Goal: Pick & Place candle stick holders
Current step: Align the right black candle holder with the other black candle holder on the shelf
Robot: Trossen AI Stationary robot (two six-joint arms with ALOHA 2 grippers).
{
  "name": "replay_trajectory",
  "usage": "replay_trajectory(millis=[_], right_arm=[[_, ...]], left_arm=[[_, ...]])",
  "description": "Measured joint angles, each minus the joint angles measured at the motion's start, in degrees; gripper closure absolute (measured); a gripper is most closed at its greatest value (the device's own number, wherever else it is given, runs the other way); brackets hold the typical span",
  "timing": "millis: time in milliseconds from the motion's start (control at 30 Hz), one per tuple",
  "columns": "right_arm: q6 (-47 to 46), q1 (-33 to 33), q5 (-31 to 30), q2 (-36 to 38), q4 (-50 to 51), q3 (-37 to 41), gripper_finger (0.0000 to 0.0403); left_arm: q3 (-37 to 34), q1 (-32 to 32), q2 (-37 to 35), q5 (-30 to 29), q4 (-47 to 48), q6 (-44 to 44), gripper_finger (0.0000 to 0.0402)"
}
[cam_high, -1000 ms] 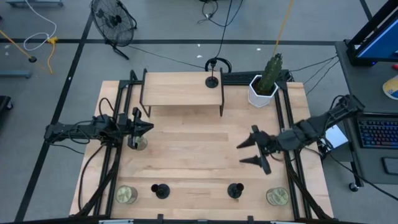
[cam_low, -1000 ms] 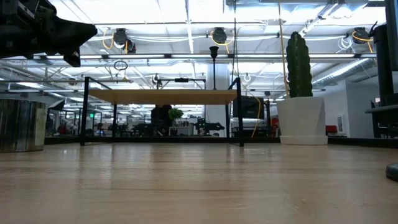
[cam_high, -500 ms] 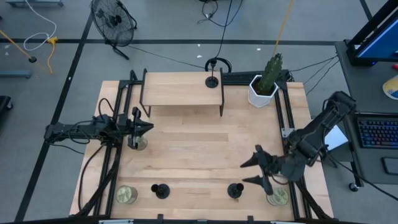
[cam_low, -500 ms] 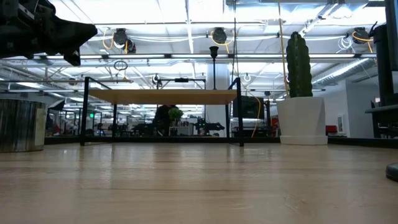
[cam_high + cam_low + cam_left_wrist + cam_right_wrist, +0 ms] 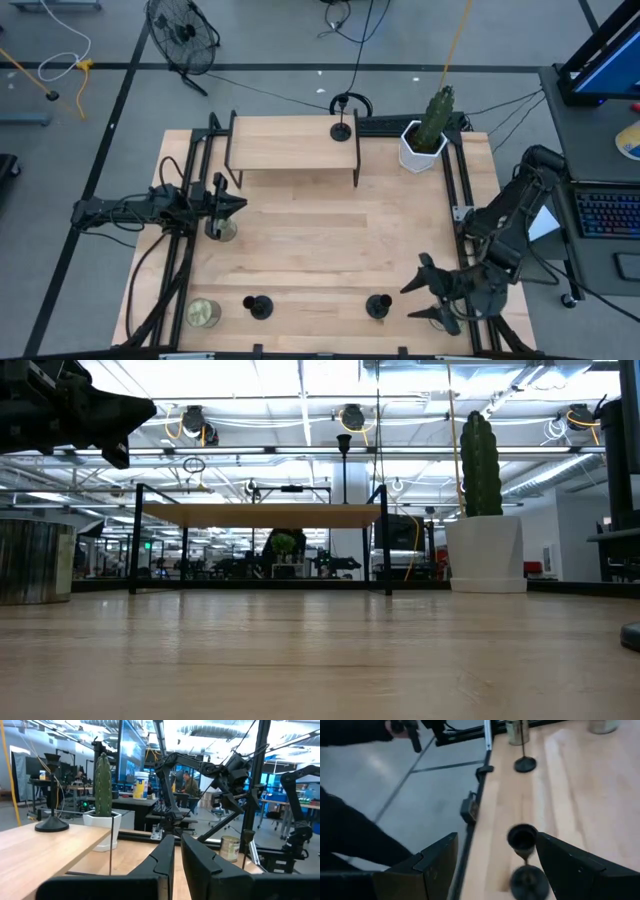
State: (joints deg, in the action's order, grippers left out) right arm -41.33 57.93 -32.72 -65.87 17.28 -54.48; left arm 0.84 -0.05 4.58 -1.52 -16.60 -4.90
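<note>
Near the front edge of the surface (image 5: 320,240), the right tool (image 5: 422,300) is positioned with its fingers spread wide and nothing between them, higher than a candle stick holder (image 5: 377,306) standing upright and to its right. A second holder (image 5: 258,306) is located farther along that edge next to a jar candle (image 5: 203,313), and a third holder (image 5: 341,128) is placed on the raised shelf (image 5: 290,142) near the cactus pot (image 5: 421,148). Beside another jar candle (image 5: 224,231), away from all three holders, the left tool (image 5: 232,205) is held with its fingers nearly together, gripping nothing.

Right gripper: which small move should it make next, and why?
Probably ease forward and down toward the near holder, since the fingers are still well above it. The right gripper is open, and the holder stands upright below and ahead of it at the table's front edge, not yet enclosed.
</note>
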Motion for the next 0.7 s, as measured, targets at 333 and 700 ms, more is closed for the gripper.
replay_trajectory(millis=[333, 700], right_arm=[[-1.2, 3.3, -9.1, -0.8, 4.9, 0.0, 0.0140], [-11.7, 3.2, -8.2, -8.6, 4.8, 0.0, 0.0140]], left_arm=[[0.0, 0.0, 0.0, 0.0, 0.0, 0.1, 0.0364], [0.0, 0.0, 0.0, 0.0, 0.0, 0.2, 0.0364]])
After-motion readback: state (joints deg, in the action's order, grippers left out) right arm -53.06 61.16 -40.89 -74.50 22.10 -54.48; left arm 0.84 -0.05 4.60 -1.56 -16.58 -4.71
